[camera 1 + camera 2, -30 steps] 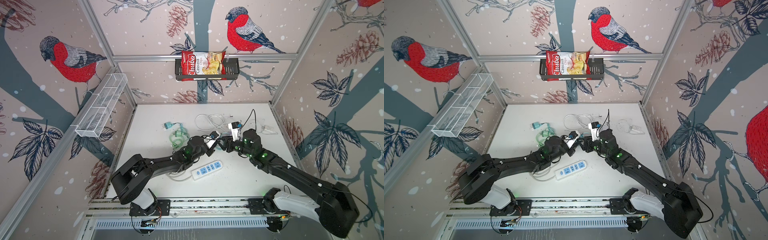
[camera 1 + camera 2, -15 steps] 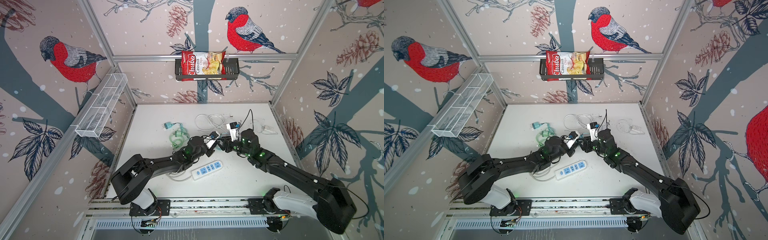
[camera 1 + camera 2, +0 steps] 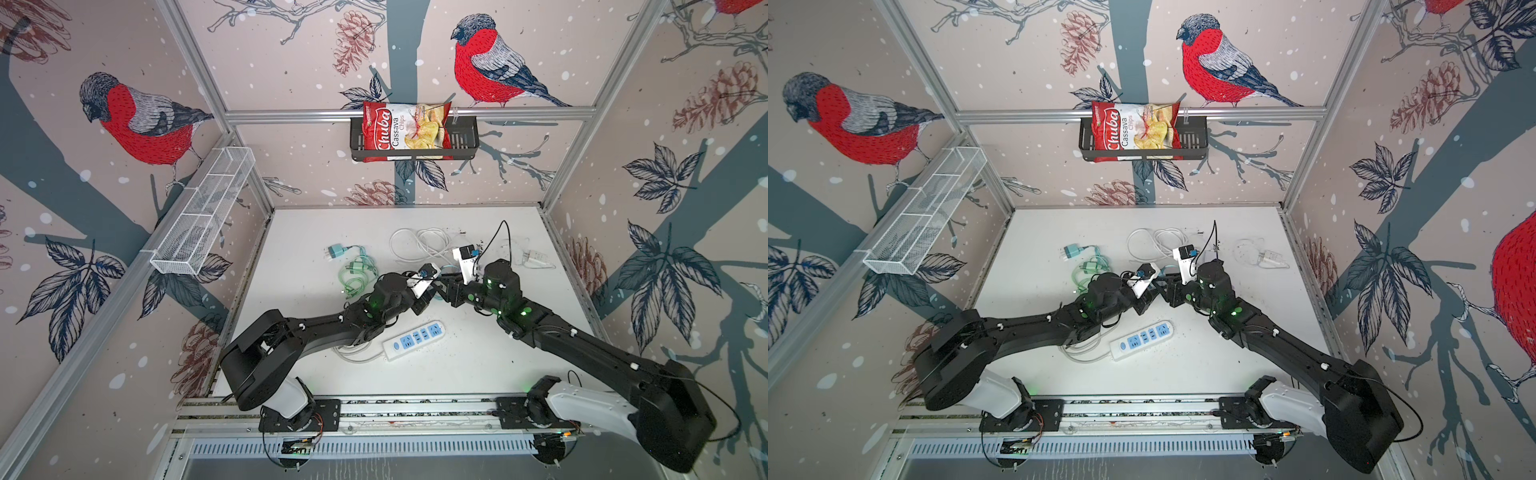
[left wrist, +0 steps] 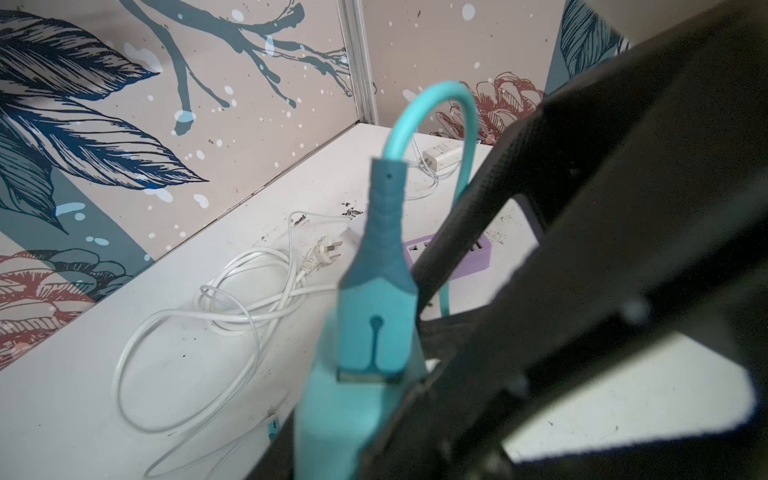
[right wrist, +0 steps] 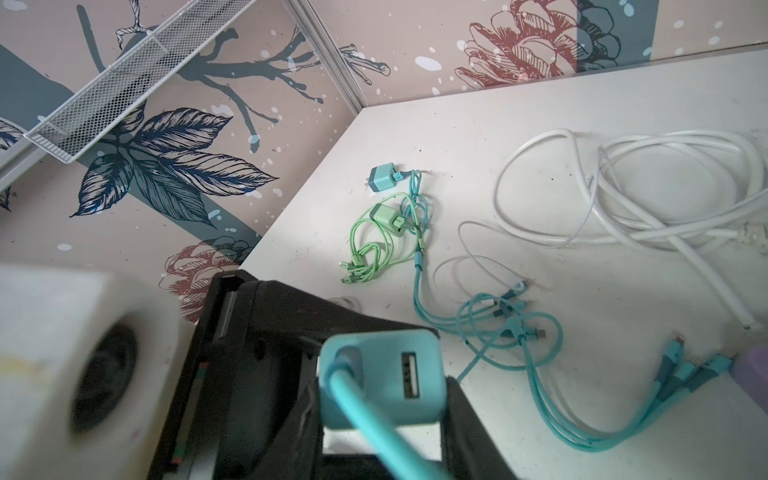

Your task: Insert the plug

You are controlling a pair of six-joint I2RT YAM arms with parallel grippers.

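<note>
Grippers met at mid-table (image 3: pixel 478 365), cords lying all round.
Tip to tip just behind the power strip (image 3: pixel 413 340): left gripper (image 3: pixel 426 297) and right gripper (image 3: pixel 446 291), with the charger block (image 5: pixel 380 374) clamped in the latter and the plug (image 4: pixel 376 328) seated in it. Farther back, a coiled cord (image 3: pixel 419 245); to its left, a second charger (image 3: pixel 336 251) with a cable bundle (image 3: pixel 357 274) just in front; off to the right, a small adapter (image 3: pixel 536 257). On the left wall, a mesh tray (image 3: pixel 203 216); on the back wall, a basket (image 3: pixel 465 141) with a chip bag (image 3: pixel 405 131) in it.
</note>
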